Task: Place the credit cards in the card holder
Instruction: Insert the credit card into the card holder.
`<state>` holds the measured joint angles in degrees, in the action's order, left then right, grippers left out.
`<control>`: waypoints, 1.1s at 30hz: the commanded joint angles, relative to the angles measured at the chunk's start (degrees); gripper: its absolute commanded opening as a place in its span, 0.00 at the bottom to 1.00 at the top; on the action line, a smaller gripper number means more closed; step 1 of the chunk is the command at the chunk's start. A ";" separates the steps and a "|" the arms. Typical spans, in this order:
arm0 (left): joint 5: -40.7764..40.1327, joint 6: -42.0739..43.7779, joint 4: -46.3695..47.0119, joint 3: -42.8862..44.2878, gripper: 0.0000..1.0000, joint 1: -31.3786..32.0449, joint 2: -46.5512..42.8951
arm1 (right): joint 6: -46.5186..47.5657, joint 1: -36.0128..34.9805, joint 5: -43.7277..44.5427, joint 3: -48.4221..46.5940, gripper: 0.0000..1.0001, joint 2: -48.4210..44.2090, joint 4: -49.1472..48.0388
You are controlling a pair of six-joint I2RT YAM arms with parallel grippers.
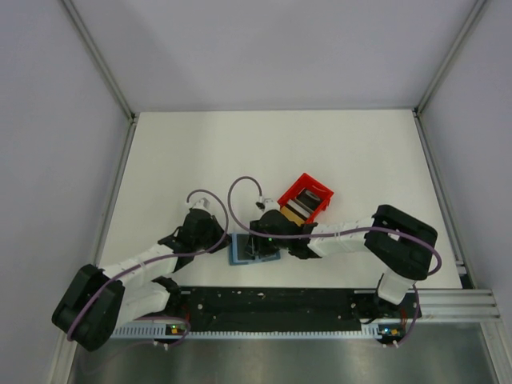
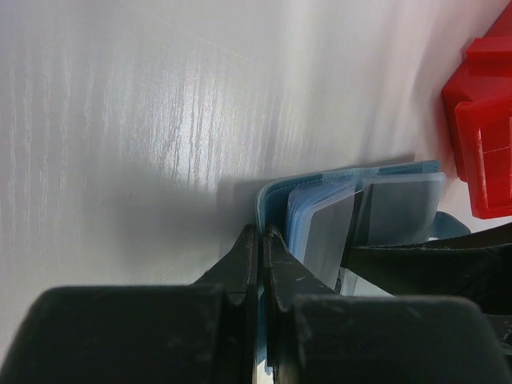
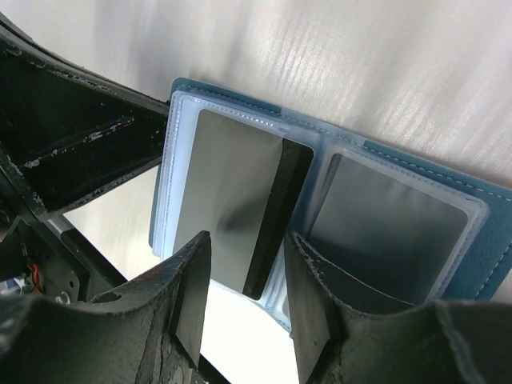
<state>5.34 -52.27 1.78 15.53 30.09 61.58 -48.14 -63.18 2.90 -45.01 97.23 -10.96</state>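
The teal card holder [image 1: 242, 250] lies open on the table between my two grippers. My left gripper [image 2: 262, 237] is shut on the edge of its teal cover [image 2: 272, 196]. My right gripper [image 3: 246, 260] is open just above the holder's left clear pocket [image 3: 182, 144]. A grey card with a black stripe [image 3: 232, 192] lies in that pocket, its near end between my fingers but not gripped. Another grey card [image 3: 388, 228] sits in the right pocket. More credit cards [image 1: 299, 207] stand in the red bin.
The red bin [image 1: 306, 198] sits just behind and right of the holder, also in the left wrist view [image 2: 484, 136]. The left arm's black finger [image 3: 72, 152] crowds the holder's left side. White table [image 1: 360, 160] with metal frame rails round it.
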 commanded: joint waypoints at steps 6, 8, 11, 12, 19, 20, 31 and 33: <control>1.34 1.47 -0.11 -0.76 0.00 0.06 1.35 | 4.28 0.16 -4.38 -2.80 0.36 1.56 -7.14; 1.25 1.73 -0.29 -0.68 0.00 0.15 1.35 | 4.81 -0.01 -4.39 -1.84 0.34 1.12 -9.16; 1.16 2.00 -0.55 -0.59 0.00 0.15 1.35 | 5.69 0.16 -4.30 -0.34 0.29 0.51 -12.06; 1.16 2.00 -0.46 -0.67 0.00 0.15 1.43 | 6.04 -0.01 -4.13 -0.08 0.29 0.24 -12.68; 1.16 1.91 -0.55 -0.59 0.00 0.15 1.44 | 5.60 0.16 -5.18 0.81 0.30 0.15 -14.71; 1.16 1.82 -0.64 -0.67 0.00 0.15 1.44 | 5.43 0.07 -5.79 0.63 0.29 0.59 -14.44; 0.63 1.21 -1.34 -0.76 0.00 0.15 0.64 | -6.17 1.21 -10.54 -1.65 0.21 1.12 -8.02; 0.55 1.29 -1.34 -0.76 0.00 0.15 0.56 | -8.80 1.57 -11.24 -1.74 0.20 1.56 -7.23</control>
<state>5.39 -51.07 2.24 15.53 29.98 61.76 -49.80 -61.65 -2.79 -43.31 98.02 -16.03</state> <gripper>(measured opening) 0.019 0.214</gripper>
